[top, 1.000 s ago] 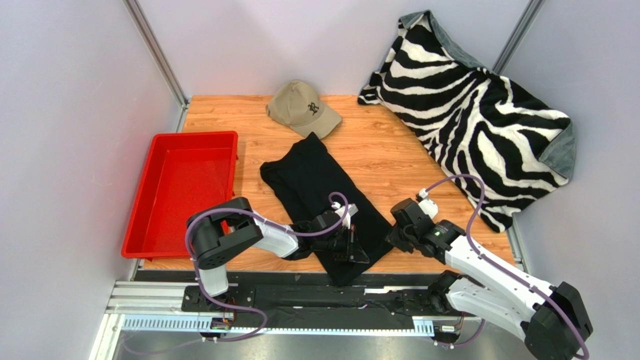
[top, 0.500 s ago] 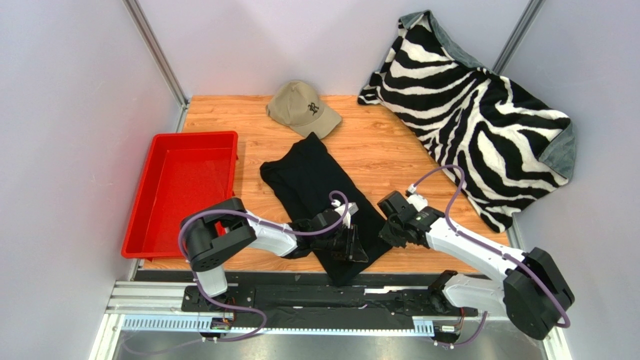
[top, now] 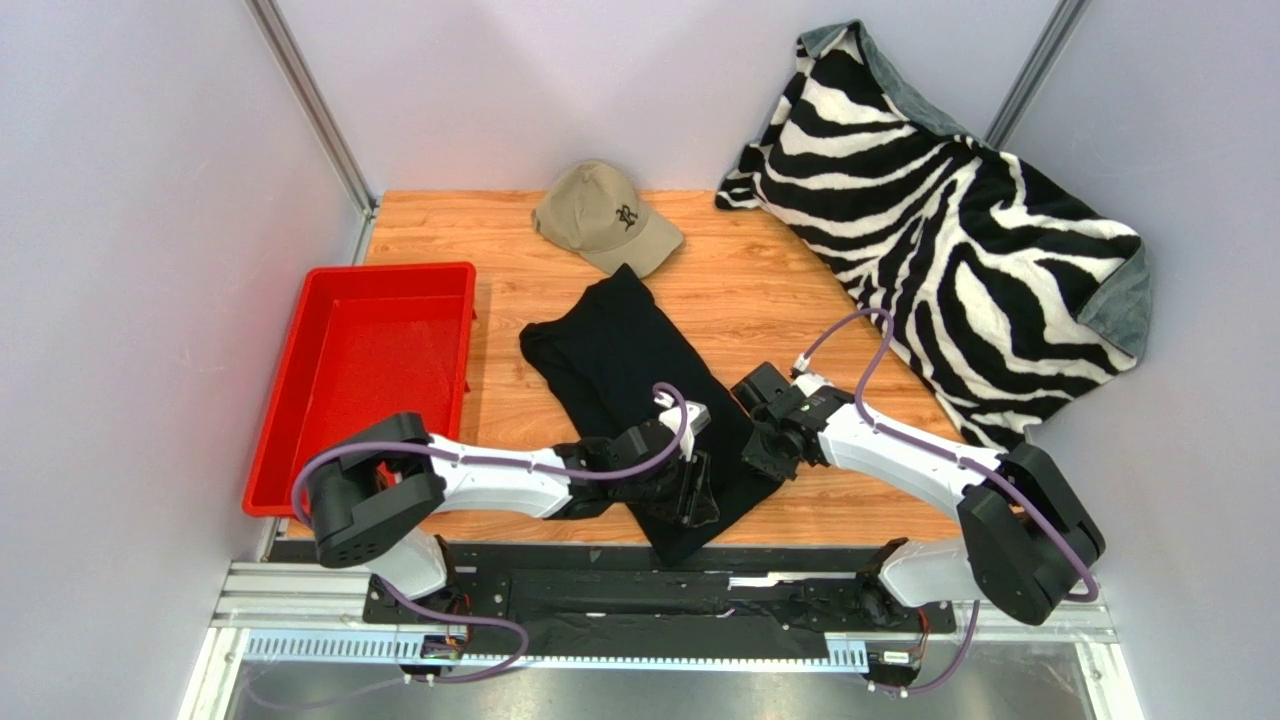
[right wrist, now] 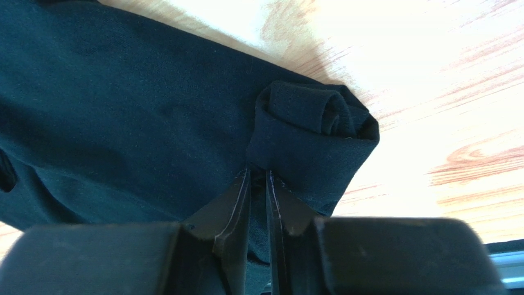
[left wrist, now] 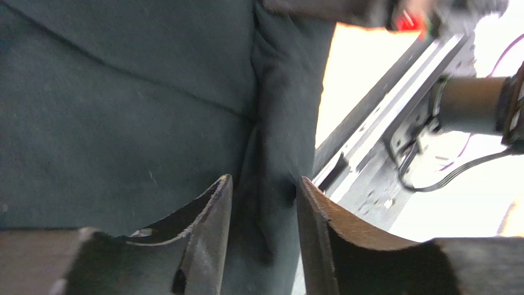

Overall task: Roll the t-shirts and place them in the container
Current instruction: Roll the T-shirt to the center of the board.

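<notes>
The black t-shirt (top: pixel 616 353) lies as a long folded strip running diagonally across the wooden table, its near end at the front edge. My left gripper (top: pixel 700 495) sits on that near end. In the left wrist view the gripper (left wrist: pixel 264 181) is open, its jaws apart with a loose ridge of the t-shirt (left wrist: pixel 123 110) between them. My right gripper (top: pixel 763 447) is at the strip's right edge. The right wrist view shows this gripper (right wrist: pixel 258 173) shut on the t-shirt (right wrist: pixel 123 92), just below a small rolled-up lump of cloth (right wrist: pixel 313 120).
A red tray (top: pixel 388 273) stands at the left of the table. A tan cap (top: pixel 606 215) lies at the back, close to the t-shirt's far end. The zebra-striped blanket (top: pixel 962 225) covers the back right corner. A metal rail (left wrist: pixel 369 160) runs along the near edge.
My left gripper has opened and let go of the fold it pinched. The right arm has swung left, its gripper still at the t-shirt's right edge.
</notes>
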Motion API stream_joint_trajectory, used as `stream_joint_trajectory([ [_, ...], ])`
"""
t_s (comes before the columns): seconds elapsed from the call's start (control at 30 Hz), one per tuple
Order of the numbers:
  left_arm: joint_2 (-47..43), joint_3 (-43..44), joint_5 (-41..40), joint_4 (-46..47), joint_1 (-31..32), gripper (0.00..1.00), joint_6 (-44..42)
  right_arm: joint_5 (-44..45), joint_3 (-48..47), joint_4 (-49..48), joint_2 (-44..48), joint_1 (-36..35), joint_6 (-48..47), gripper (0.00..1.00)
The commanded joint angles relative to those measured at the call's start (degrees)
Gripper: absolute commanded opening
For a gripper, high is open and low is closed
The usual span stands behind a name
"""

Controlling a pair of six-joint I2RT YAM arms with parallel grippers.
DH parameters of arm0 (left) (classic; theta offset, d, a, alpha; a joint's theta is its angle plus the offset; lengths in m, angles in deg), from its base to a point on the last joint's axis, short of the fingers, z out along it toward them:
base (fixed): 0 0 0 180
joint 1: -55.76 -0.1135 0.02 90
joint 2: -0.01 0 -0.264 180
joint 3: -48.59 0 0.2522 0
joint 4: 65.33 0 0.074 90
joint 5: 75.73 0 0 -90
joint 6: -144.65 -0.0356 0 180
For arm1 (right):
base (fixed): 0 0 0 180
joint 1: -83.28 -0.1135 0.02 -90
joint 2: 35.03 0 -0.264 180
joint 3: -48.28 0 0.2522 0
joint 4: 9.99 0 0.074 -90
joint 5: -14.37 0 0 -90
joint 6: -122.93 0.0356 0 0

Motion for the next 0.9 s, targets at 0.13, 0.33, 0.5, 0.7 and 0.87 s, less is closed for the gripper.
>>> stream_joint_trajectory([
  [0.13,-3.6,3.5,-10.0,-11.0,6.6,0.58,-7.6,1.2,-3.2,0.7,-3.2,-0.3,-0.8,0.19],
  [0.33,-4.3,3.5,-11.1,-13.3,7.8,0.58,-8.5,1.7,-4.1,1.0,-4.1,-0.3,-1.0,0.19],
  [0.5,-5.7,3.1,-11.1,-16.1,8.0,0.57,-7.8,1.9,-4.4,1.1,-4.7,-0.2,-1.1,0.19],
  [0.7,-6.8,1.8,-10.3,-17.3,8.0,0.43,-6.1,2.0,-4.9,1.2,-5.3,0.0,-1.1,0.19],
  [0.87,-6.4,-0.2,-6.9,-14.5,7.3,0.13,-3.9,2.0,-6.1,1.2,-5.3,0.1,-1.6,0.22],
])
